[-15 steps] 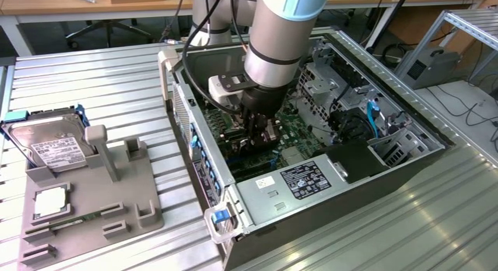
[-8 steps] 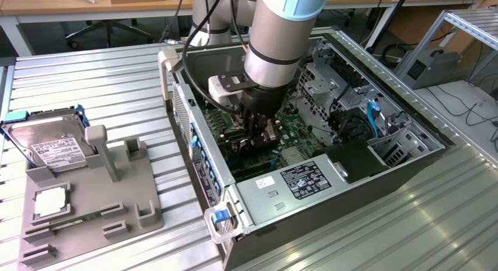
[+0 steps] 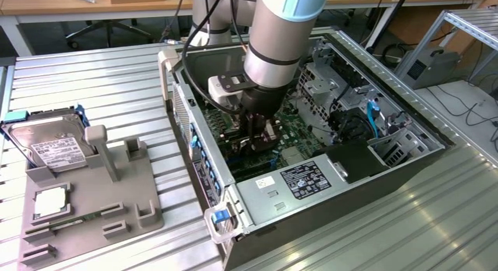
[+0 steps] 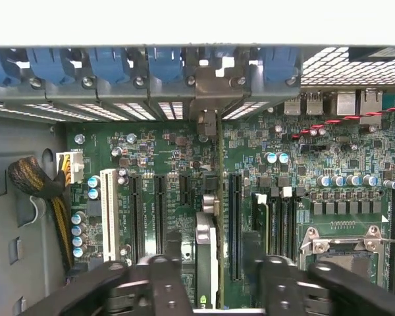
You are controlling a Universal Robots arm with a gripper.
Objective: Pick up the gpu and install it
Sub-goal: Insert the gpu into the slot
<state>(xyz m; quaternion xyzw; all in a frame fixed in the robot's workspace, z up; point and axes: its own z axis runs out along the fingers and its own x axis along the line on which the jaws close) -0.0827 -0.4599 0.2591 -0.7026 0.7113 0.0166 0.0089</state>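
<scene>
gpu [image 4: 209, 260]: stands edge-up in mobo [image 4: 171, 158] slot, between my fingers.
gripper [image 4: 212, 280]: jaws apart, not clamping.
handling: I'd judge it stiff, light, fragile; hold by top edge.

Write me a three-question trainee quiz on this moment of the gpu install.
1. True or false: the gpu lies on the grey holder outside the computer case.
2. The gripper is: A) over the holder; B) inside the case, a finger on each side of the card, jaws apart; C) above the case, holding the card.
3. Which part sits in the holder at the exterior view's left?

Key:
1. False: it stands on edge in a motherboard slot.
2. B.
3. The hard drive.
</scene>
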